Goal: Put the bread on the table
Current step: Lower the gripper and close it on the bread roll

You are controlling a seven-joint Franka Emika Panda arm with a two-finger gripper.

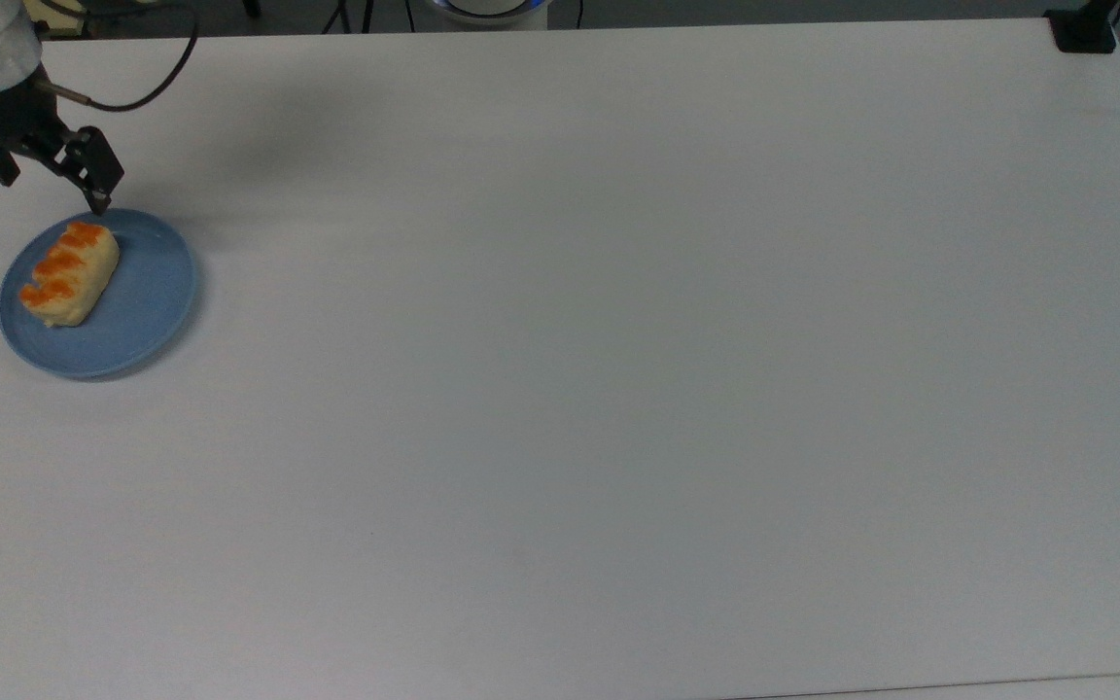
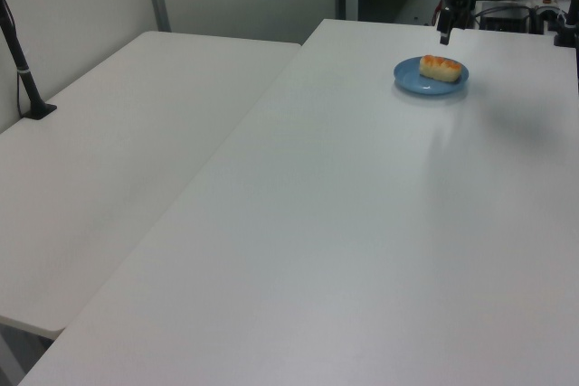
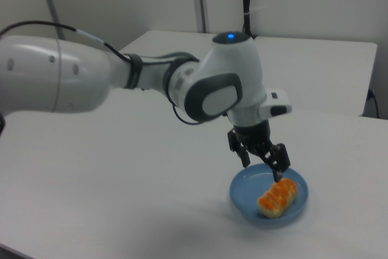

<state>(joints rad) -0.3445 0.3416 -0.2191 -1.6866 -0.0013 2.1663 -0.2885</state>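
Over the blue plate [image 1: 137,311], your gripper [image 1: 52,185] hangs spread wide and empty; centre it across the bread [image 1: 69,274], straddle its narrow sides, then descend gently.

the open hand [image 3: 262,163] hangs just above the bread [image 3: 277,197] on the blue plate [image 3: 242,201].

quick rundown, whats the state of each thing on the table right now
small pale-yellow bread with orange glazed patches: lying flat on the plate, not gripped
round blue plate: upright on the table, holding the bread
black two-finger gripper: open, empty, beside the plate's rim in the top view
white table: bread not on it yet
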